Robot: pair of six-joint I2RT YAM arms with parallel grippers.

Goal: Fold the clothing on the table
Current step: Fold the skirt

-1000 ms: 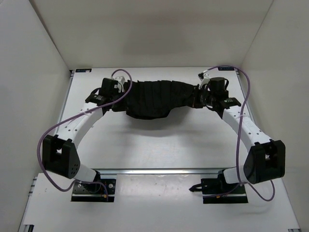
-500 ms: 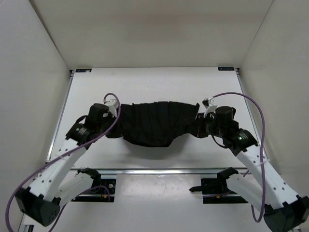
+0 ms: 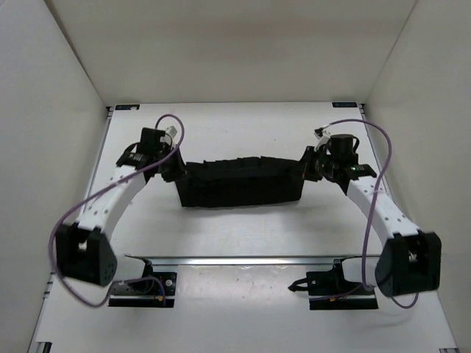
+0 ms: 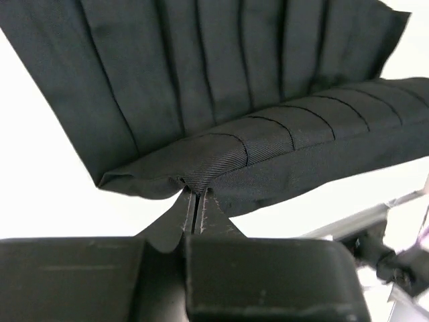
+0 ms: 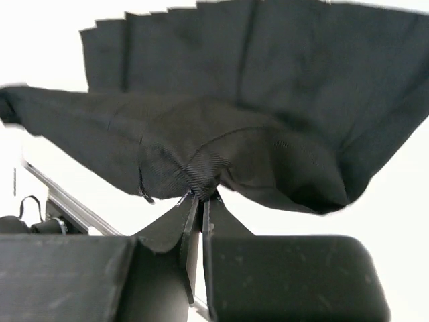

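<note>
White counter (image 3: 243, 228), mid-span: clothing (image 3: 241, 182) now lies doubled in a narrow band; half a second ago it sagged, spread between the arms. Left tool (image 3: 175, 168) and right tool (image 3: 305, 168) are clenched on its ends. First fold looks done.

We see the clothing (image 3: 241, 182), black and pleated, doubled over into a long band stretched left to right across the white table (image 3: 243, 228).

No legible text, labels or numbers.
</note>
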